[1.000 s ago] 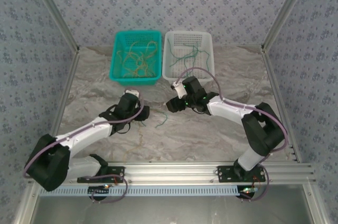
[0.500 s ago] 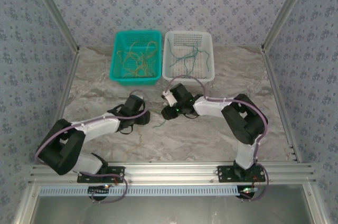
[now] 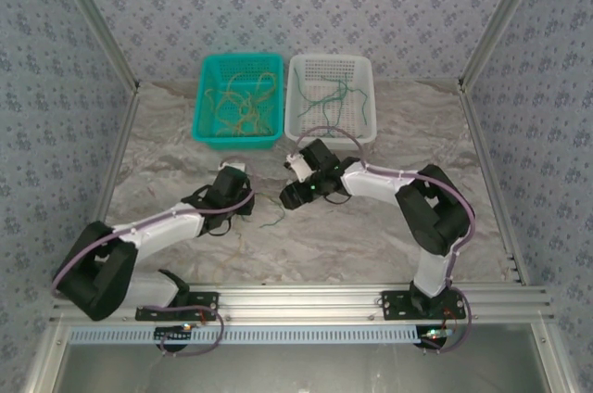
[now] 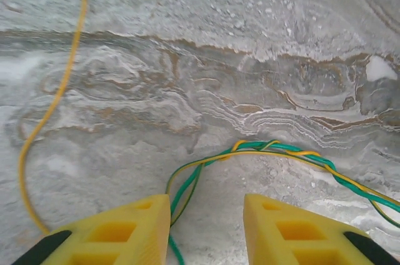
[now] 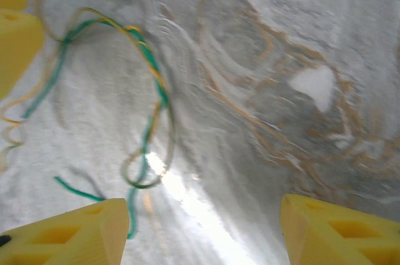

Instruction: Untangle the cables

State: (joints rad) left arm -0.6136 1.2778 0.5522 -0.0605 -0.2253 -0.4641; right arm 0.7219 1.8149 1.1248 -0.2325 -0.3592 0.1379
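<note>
A green cable and a yellow cable twisted together [image 4: 269,147] lie on the marble table between the two arms, seen from above as a small green strand [image 3: 271,220]. My left gripper [image 4: 206,205] is open just behind them; the twisted pair runs along the inner edge of its left finger [image 4: 134,227], not pinched. A single yellow cable [image 4: 57,93] curves at the left. My right gripper [image 5: 203,205] stands wide open over bare table, with the blurred green-yellow loops [image 5: 150,65] off to its left. From above, the left gripper [image 3: 243,200] and right gripper [image 3: 289,195] face each other.
A teal basket [image 3: 206,101] at the back holds several yellow-tan cables [image 3: 243,106]. Beside it a white basket [image 3: 367,101] holds green cables [image 3: 334,96]. Metal frame posts and patterned walls close in the table on both sides.
The right gripper's jaws narrowed and then spread wide again. The left gripper's jaws have come closer together and its arm drew back a little. The loose strand shifted down and left.
</note>
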